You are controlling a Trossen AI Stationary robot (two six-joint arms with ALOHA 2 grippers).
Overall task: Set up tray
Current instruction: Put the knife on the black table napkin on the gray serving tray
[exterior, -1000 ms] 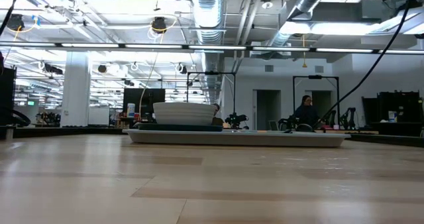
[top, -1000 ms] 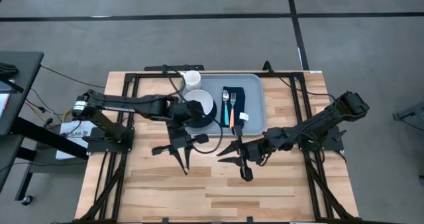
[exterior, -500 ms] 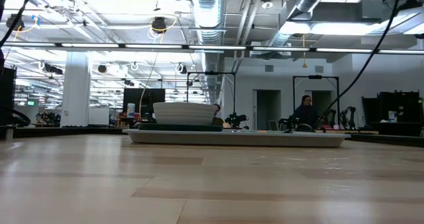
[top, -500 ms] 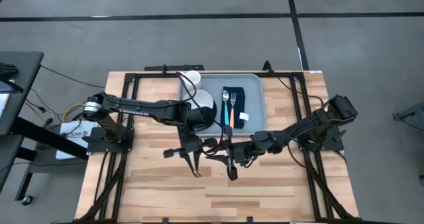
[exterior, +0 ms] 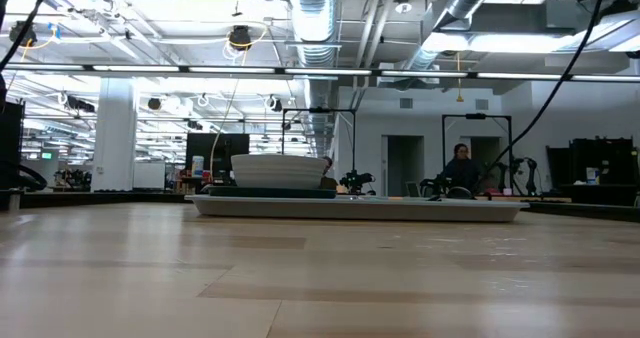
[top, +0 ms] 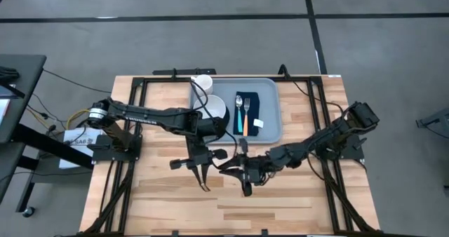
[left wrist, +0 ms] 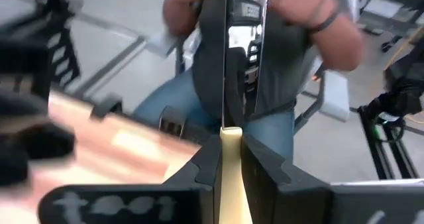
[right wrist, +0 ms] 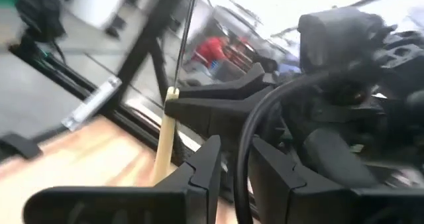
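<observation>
The light blue-grey tray (top: 272,130) lies at the table's far middle and shows as a low slab in the low view (exterior: 400,208). On it are a dark plate (top: 226,130) with a white bowl (top: 213,108), and a navy napkin (top: 257,100) carrying an orange-handled fork and a teal-handled spoon. My left gripper (top: 200,168) (left wrist: 230,143) hovers near of the tray, shut on a cream-handled knife (left wrist: 230,134). My right gripper (top: 240,174) (right wrist: 235,164) is beside it on the right, empty and slightly open. My left gripper pinches the knife's cream handle (left wrist: 230,136) between its two fingers, where the handle meets the blade. The thin blade (left wrist: 224,65) sticks out past the fingertips. The right wrist view shows the same handle (right wrist: 163,148) and blade (right wrist: 188,38) held clear of the table.
A white cup (top: 202,82) stands at the tray's far left corner. Bare wood spreads across the table's near half (top: 231,209). Black frame rails run along both table sides. A person in a grey shirt (left wrist: 265,71) sits at the table's near side; another person (exterior: 463,168) is far back in the room.
My right gripper has travelled toward the table's left, closing in on the left gripper. My left gripper, still holding the knife, has shifted a little to the right and toward the near edge. The tray and what lies on it have stayed put.
</observation>
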